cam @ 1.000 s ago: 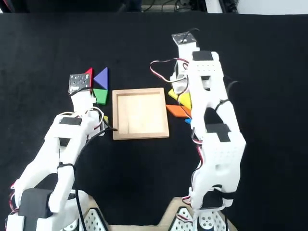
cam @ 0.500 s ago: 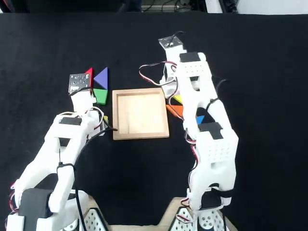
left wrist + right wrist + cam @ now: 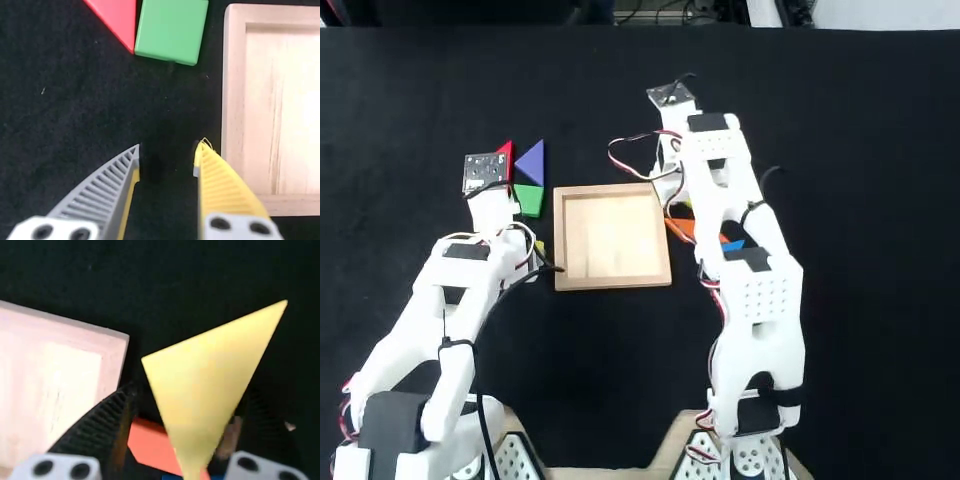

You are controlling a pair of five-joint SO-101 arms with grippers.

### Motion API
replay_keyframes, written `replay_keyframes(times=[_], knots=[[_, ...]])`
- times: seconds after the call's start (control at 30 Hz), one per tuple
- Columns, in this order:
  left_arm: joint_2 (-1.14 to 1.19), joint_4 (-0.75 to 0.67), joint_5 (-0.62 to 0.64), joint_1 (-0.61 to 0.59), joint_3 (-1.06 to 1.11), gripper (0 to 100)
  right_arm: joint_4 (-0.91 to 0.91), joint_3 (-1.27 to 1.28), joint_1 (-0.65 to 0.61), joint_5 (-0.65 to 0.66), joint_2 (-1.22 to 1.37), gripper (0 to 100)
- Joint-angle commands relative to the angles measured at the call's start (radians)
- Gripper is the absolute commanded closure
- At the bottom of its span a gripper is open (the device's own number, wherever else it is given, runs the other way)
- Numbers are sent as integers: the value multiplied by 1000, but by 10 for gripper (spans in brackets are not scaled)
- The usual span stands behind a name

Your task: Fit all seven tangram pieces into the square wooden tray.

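Note:
The square wooden tray (image 3: 612, 188) lies empty between the two arms. My right gripper (image 3: 187, 405) is open low over a yellow triangle (image 3: 210, 370), just off the tray's (image 3: 60, 325) right rim. An orange piece (image 3: 150, 442) lies beside it on the cloth. My left gripper (image 3: 167, 150) stands open with nothing in it, low over the cloth beside the tray's (image 3: 233, 100) left rim. Beyond it lie a green square (image 3: 171, 30) and a red triangle (image 3: 115, 17).
Left of the tray sit the red triangle (image 3: 505, 153), a purple triangle (image 3: 531, 160) and the green square (image 3: 528, 198). Right of it, the orange piece (image 3: 682, 228) and a blue piece (image 3: 733, 244) peek from under the right arm. Black cloth covers the table.
The right arm has swung left toward the tray's right rim, covering more of the pieces lying there. The left arm has not moved.

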Motion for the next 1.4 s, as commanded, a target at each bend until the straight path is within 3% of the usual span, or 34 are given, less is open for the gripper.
replay_keyframes(times=[0.0,0.13,0.23,0.57,1.0,1.37], knots=[[-3,-15,0,1,-5,819,-6,-41,-9,69,1,751],[-3,-17,0,1,-5,819,-8,-41,-9,127,2,900],[-3,-17,0,2,-5,819,-3,-41,-8,146,-1,951],[-3,-17,0,2,-5,819,8,-56,58,152,-2,956],[-3,-17,0,2,-5,819,285,-306,97,152,-1,985],[-3,-17,0,2,-5,819,330,-329,101,152,-2,985]])
